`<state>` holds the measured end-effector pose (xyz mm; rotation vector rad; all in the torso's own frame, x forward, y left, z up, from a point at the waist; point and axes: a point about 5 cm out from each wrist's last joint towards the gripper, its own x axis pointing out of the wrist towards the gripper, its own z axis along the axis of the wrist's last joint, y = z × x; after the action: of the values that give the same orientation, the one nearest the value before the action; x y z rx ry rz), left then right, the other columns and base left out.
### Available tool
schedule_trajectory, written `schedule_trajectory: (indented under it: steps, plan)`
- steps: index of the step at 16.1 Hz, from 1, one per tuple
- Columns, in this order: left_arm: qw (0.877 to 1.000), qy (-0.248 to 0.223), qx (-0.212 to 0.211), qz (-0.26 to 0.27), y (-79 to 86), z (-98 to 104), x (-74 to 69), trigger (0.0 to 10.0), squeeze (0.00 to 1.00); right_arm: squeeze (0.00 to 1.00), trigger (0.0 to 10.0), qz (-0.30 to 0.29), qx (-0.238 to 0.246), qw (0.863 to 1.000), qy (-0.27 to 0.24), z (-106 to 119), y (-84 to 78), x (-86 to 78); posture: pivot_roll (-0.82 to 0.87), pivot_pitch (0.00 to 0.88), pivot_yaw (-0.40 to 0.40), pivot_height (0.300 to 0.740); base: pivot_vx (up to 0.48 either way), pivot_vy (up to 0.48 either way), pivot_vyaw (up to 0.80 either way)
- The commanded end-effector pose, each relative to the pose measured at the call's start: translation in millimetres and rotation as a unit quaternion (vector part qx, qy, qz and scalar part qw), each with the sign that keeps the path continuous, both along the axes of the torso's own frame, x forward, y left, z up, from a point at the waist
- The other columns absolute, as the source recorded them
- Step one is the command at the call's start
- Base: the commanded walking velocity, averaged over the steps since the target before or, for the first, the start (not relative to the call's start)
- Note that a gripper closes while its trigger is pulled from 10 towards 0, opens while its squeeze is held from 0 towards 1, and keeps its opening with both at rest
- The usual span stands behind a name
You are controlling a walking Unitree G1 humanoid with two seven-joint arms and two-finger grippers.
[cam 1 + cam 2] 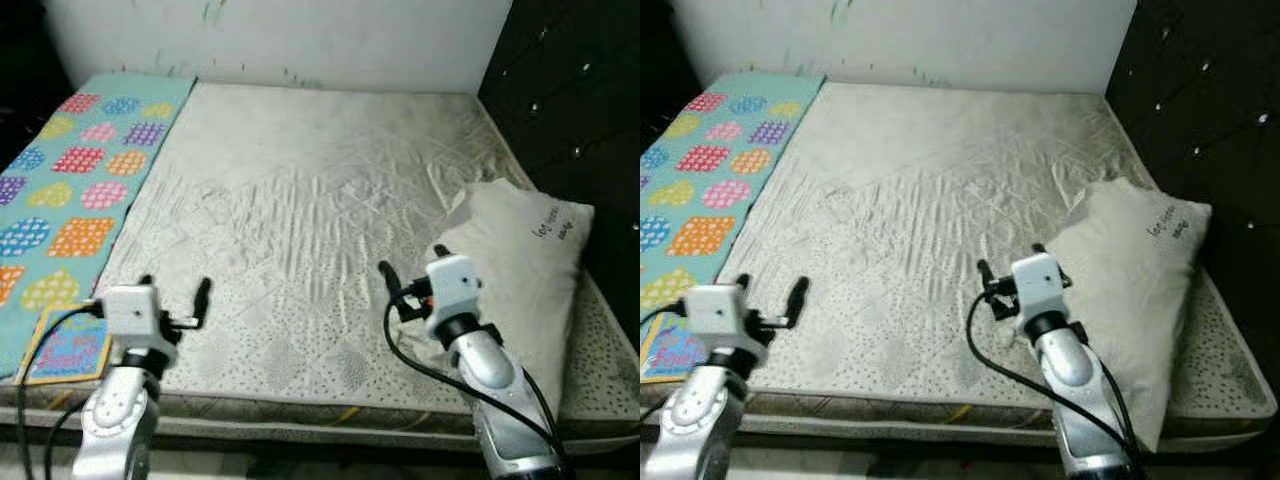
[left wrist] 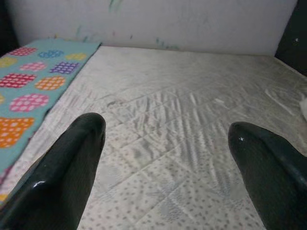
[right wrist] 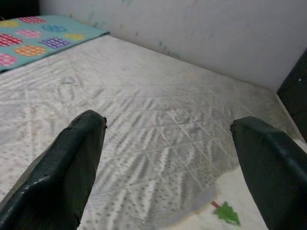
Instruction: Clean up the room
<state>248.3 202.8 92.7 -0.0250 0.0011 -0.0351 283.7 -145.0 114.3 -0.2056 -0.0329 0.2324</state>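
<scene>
One bare quilted mattress (image 1: 300, 220) fills the bed, with one teal polka-dot mat (image 1: 70, 180) along its left side, one white pillow (image 1: 520, 270) at the right edge and one colourful book (image 1: 65, 350) at the near-left corner. The likely step in hand is collecting a loose item. Both end effectors hover over the near edge with fingers spread: the left end effector (image 1: 175, 290) just beside the book, the right end effector (image 1: 412, 275) just beside the pillow. Pinch the pillow at its near corner, or lift the book by its edge, and avoid snagging the mattress fabric.
</scene>
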Motion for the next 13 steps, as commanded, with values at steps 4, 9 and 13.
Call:
schedule_trajectory:
  steps: [4,9,13]
  plan:
    - [1.000,0.013,0.009,0.001,2.2,-4.7,-3.4,10.0,0.00,0.00,10.0,0.003,0.001,1.000,-0.002,1.0,1.1,-0.7,-0.09,0.054,-0.024,0.740,0.000,0.000,0.00]
    - [1.000,0.013,0.007,0.001,1.7,-4.4,-2.0,10.0,0.00,0.00,10.0,-0.003,0.001,1.000,-0.003,1.6,-0.3,0.5,-0.09,0.059,-0.026,0.740,0.000,-0.128,0.00]
    - [1.000,0.012,0.007,0.003,1.4,-4.2,-1.2,10.0,0.00,0.00,10.0,-0.005,0.002,1.000,-0.003,2.0,-1.0,1.7,-0.09,0.060,-0.027,0.740,0.000,-0.391,0.00]
